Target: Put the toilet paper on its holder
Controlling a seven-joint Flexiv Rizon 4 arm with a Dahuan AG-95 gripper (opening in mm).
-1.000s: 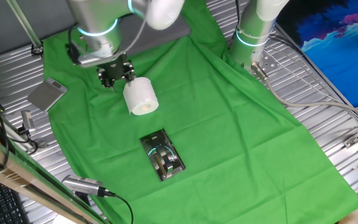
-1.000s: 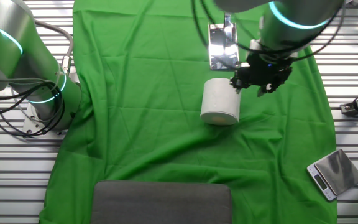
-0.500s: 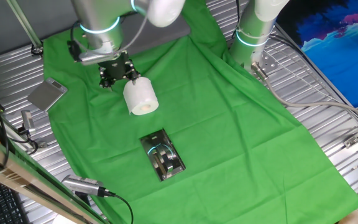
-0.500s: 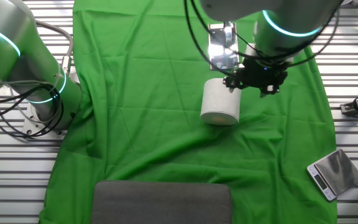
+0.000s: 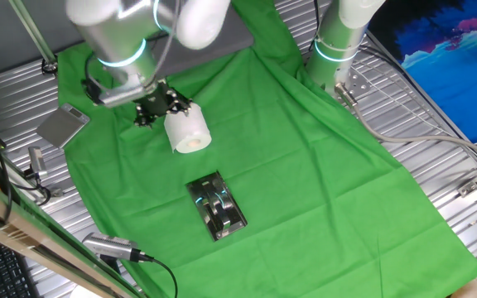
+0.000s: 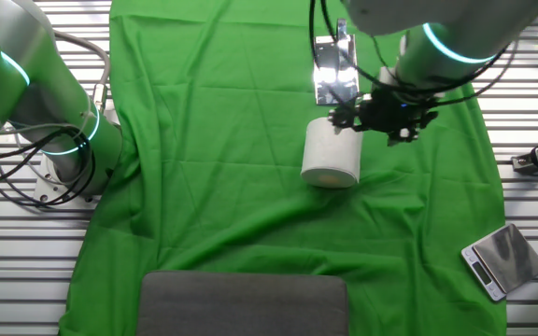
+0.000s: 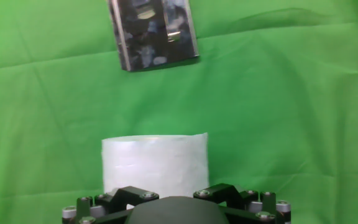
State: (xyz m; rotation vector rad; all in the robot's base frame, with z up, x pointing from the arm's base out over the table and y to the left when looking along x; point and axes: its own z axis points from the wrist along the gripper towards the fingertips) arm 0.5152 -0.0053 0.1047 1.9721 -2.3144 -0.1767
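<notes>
My black two-finger tool [image 5: 157,108] sits low over the desk, directly beside the plain white cylindrical roll of toilet paper [image 5: 188,130], which lies on its curved side on the green cloth [image 5: 305,165] covering the desk. In the hand view the roll [image 7: 155,163] fills the space straight ahead of the tool body, centred on my line of approach; this alignment suits a grasp across the roll's curved side. The fingertips are hidden in all views, so I cannot tell how wide the tool stands or whether it touches the paper. From the other fixed view the tool [image 6: 381,110] is at the roll's [image 6: 331,152] side, close enough that a gap cannot be confirmed. The small shiny chrome rectangular holder with raised bar [image 5: 217,208] lies flat on the cloth, apart from the roll, and it appears beyond the roll in the hand view [image 7: 153,32]. I judge the task to be at the grasp stage: the roll is not yet lifted, and its hollow core must later be lined up with the bar.
</notes>
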